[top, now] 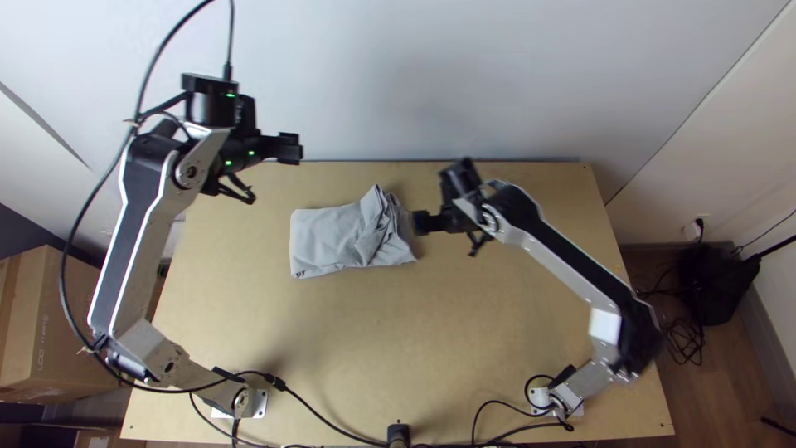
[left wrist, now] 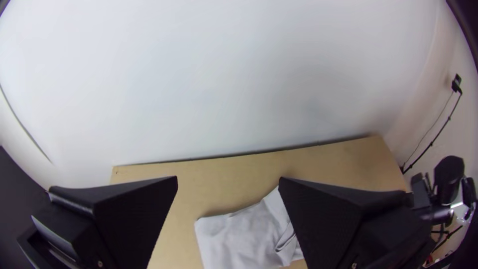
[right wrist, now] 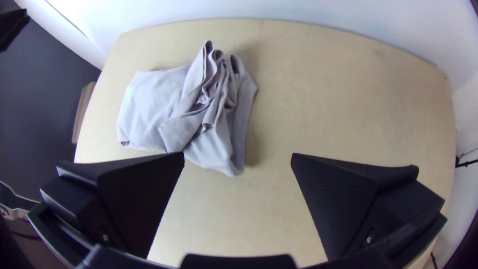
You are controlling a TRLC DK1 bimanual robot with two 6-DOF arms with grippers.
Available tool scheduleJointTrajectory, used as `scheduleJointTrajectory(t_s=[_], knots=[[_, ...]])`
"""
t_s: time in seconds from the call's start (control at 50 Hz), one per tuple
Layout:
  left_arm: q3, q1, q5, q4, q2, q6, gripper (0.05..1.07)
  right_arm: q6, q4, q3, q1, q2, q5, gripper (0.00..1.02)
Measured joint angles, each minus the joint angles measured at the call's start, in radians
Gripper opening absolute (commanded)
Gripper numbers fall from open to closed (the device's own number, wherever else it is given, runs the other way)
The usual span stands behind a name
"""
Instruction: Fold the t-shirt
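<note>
Currently L gripper (left wrist: pixel 228 178) & R gripper (right wrist: pixel 238 154) wide open, empty; t-shirt (top: pixel 325 238) bunched one end, prob. unravels if pinch gets top layer only.

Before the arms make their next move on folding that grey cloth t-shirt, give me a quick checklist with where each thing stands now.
1. Left arm's black, two-fingered end effector open: ok.
2. Right arm's black, two-fingered end effector open: ok.
3. Light grey cloth t-shirt lying wholly on the light wooden table: ok.
4. T-shirt flat all over: not ok; the end toward the right end effector is bunched into raised ridges, the other end fairly smooth.
5. Hidden layers lined up underneath: cannot tell.
6. Height of the right end effector above the table: well clear of it; the top view shows it beside the bunched end.
</note>
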Motion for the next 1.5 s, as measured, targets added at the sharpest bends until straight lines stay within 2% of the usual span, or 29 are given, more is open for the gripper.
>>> scheduleJointTrajectory(t_s=[0.16, 0.24, 0.38, 0.46, 0.54, 0.7, 0.78, 0.94, 0.98, 1.18, 1.4, 1.5], knots=[[-0.1, 0.121, 0.061, -0.002, -0.08, 0.0, 1.03, 0.077, -0.085, 0.259, 0.068, 0.244, 0.006, 0.95], [-0.161, 0.173, 0.092, 0.007, -0.123, 0.0, 1.03, 0.138, -0.104, 0.356, 0.093, 0.325, -0.043, 0.92], [-0.301, 0.248, 0.122, 0.073, -0.212, 0.012, 1.03, 0.22, -0.124, 0.462, 0.14, 0.422, -0.084, 0.92], [-0.362, 0.283, 0.142, 0.092, -0.245, 0.024, 1.03, 0.248, -0.128, 0.512, 0.162, 0.475, -0.093, 0.92], [-0.393, 0.31, 0.148, 0.101, -0.259, 0.04, 1.03, 0.264, -0.13, 0.558, 0.174, 0.53, -0.108, 0.86], [-0.414, 0.366, 0.163, 0.117, -0.263, 0.077, 1.03, 0.303, -0.125, 0.634, 0.172, 0.64, -0.11, 0.86], [-0.416, 0.396, 0.177, 0.119, -0.263, 0.095, 1.03, 0.31, -0.124, 0.642, 0.169, 0.684, -0.107, 0.66], [-0.418, 0.444, 0.197, 0.133, -0.263, 0.122, 1.03, 0.315, -0.119, 0.642, 0.164, 0.723, -0.053, 0.13], [-0.418, 0.449, 0.198, 0.139, -0.263, 0.126, 1.03, 0.314, -0.119, 0.642, 0.161, 0.723, -0.046, 0.07], [-0.418, 0.443, 0.201, 0.168, -0.262, 0.128, 1.03, 0.314, -0.117, 0.62, 0.131, 0.702, -0.035, 0.07], [-0.418, 0.399, 0.201, 0.186, -0.252, 0.124, 1.03, 0.313, -0.124, 0.489, 0.061, 0.562, -0.035, 0.07], [-0.42, 0.384, 0.201, 0.195, -0.246, 0.121, 1.03, 0.31, -0.126, 0.41, 0.017, 0.487, -0.028, 0.12]])
